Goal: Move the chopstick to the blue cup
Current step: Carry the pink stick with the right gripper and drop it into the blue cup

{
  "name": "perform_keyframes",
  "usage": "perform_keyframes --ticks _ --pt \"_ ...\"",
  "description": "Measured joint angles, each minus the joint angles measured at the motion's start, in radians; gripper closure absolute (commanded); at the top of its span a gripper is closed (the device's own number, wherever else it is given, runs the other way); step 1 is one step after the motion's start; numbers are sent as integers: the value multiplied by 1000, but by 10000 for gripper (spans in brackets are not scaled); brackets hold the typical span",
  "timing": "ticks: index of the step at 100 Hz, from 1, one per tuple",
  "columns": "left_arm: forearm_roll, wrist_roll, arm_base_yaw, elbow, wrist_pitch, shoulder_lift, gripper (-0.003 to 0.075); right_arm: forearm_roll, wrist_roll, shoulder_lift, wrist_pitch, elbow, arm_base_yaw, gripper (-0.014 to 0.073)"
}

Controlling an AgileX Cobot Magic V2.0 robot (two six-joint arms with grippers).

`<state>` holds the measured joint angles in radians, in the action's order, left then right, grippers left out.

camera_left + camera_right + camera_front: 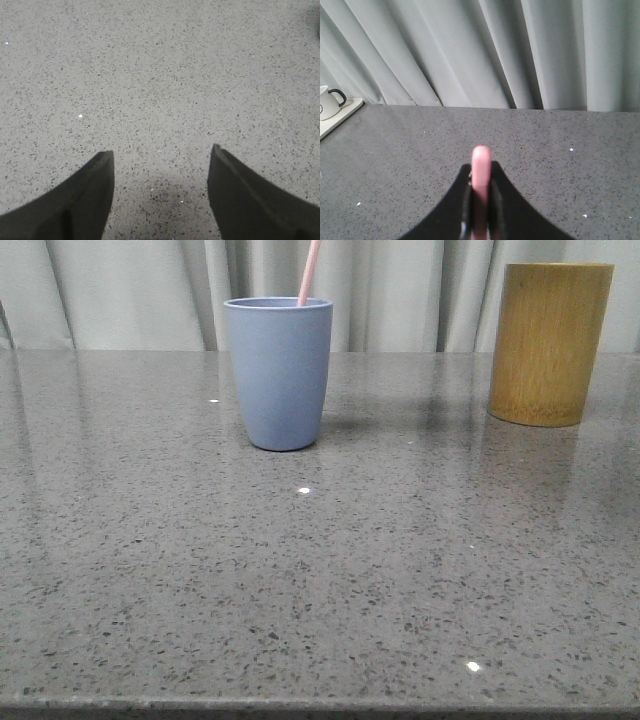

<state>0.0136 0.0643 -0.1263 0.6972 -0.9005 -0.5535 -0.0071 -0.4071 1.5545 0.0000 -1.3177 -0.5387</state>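
The chopstick (480, 192), pale pink, is pinched between the right gripper's (481, 220) dark fingers (496, 210), its rounded end poking out past them. In the front view its lower part (309, 272) leans into the blue cup (279, 372), which stands upright on the grey speckled table (320, 580). The left gripper (161, 172) hangs spread over bare tabletop, grasping nothing. A bamboo cylinder (549, 343) stands well apart. No writing is legible anywhere.

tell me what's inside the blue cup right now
A pink chopstick rises out of the blue cup, leaning right and running off the top of the front view. The cup's wall hides its lower end and anything else inside. The right claw grips the chopstick.
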Motion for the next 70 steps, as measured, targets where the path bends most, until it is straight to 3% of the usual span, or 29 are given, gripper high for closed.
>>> perform_keyframes --ticks 19,29,49,70 --pt "0 0 0 0 0 0 310 0 1 0 6 0 0 198" --pt "0 0 0 0 0 0 310 0 1 0 7 0 0 81" --pt "0 0 0 0 0 0 310 -10 1 -18 33 0 0 66" --pt "0 0 0 0 0 0 310 -113 2 -138 162 0 12 66"
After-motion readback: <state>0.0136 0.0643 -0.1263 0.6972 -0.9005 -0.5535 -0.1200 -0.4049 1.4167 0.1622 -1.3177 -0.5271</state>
